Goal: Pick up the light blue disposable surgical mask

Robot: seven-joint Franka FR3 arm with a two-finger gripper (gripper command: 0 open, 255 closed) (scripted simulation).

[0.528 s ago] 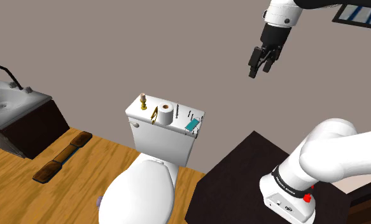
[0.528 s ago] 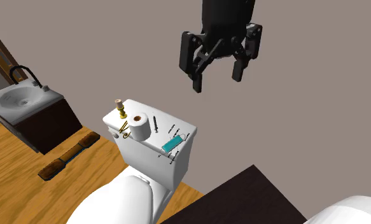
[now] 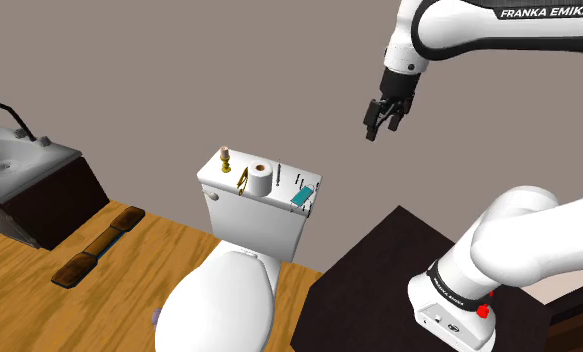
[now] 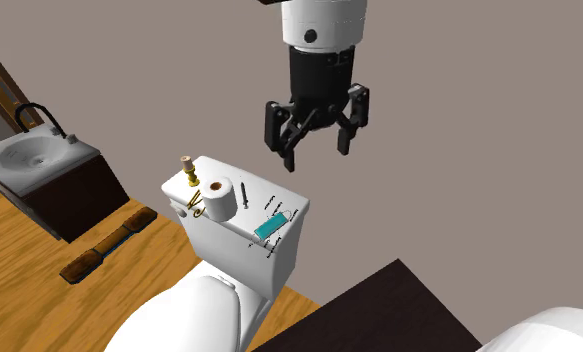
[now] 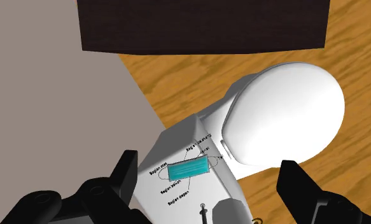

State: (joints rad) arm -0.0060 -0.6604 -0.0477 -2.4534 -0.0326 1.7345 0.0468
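A white Franka arm point(image 3: 479, 30) holds its black pincer point(image 4: 316, 157) high above the toilet tank point(image 3: 254, 215), fingers spread wide and empty. The teal-blue surgical mask point(image 3: 300, 197) lies flat on top of the tank, near the end farthest from the gold candlestick point(image 3: 224, 160), with the toilet paper roll point(image 3: 260, 179) standing toward the tank's middle.

In the wrist view the mask point(image 5: 188, 170) sits on the tank between the two open fingers but far below them, so the step in hand looks like the approach. To do it well, the pincer should come straight down over the mask's middle. It should also turn so the fingers close across the mask's short side, since a thin, limp sheet gives little to pinch. The tips probably need to press right down to the tank top and gather the sheet as they close. They should stay away from the thin ear loops point(image 5: 207, 141) and the small dark items near the roll.

"FRANKA EMIKA" reads clearly in white on a black band on the arm. Tiny captions ring the mask, several seeming to start "Bagian"; the rest is too small to make out.
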